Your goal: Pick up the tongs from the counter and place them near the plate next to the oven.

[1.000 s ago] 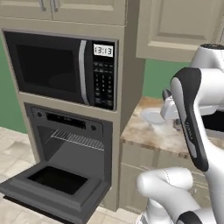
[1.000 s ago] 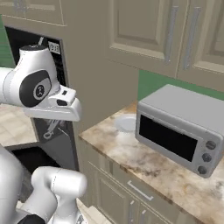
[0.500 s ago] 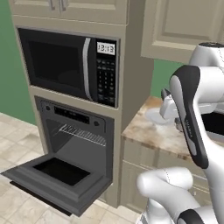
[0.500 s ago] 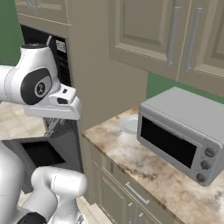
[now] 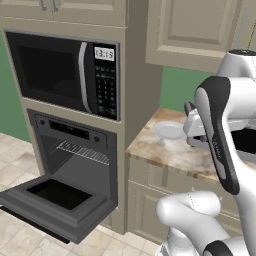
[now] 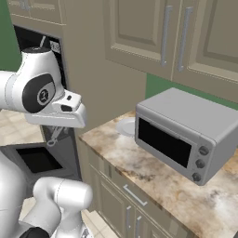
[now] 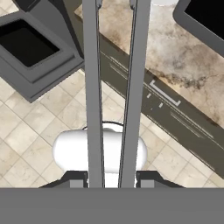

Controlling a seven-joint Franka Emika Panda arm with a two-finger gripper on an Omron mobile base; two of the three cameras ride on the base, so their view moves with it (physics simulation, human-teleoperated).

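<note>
Hand view: the gripper (image 7: 111,177) is squeezing the tongs (image 7: 114,87), which are sticking out over the floor by the counter's front edge.

Desk (image 6: 139,160): bare marbled strip along the front edge, open from the left corner rightward. Silver box oven (image 6: 186,132) fills the back right of it. Plate (image 6: 125,126) sits at the back left, just beside the box oven's left end; bare stone in front of it. Oven (image 5: 75,150) left of the desk, its door (image 5: 55,200) dropped open over the floor. Tongs (image 7: 113,87) hang from the hand (image 7: 111,177) above floor tiles, off the desk's front edge.
</note>
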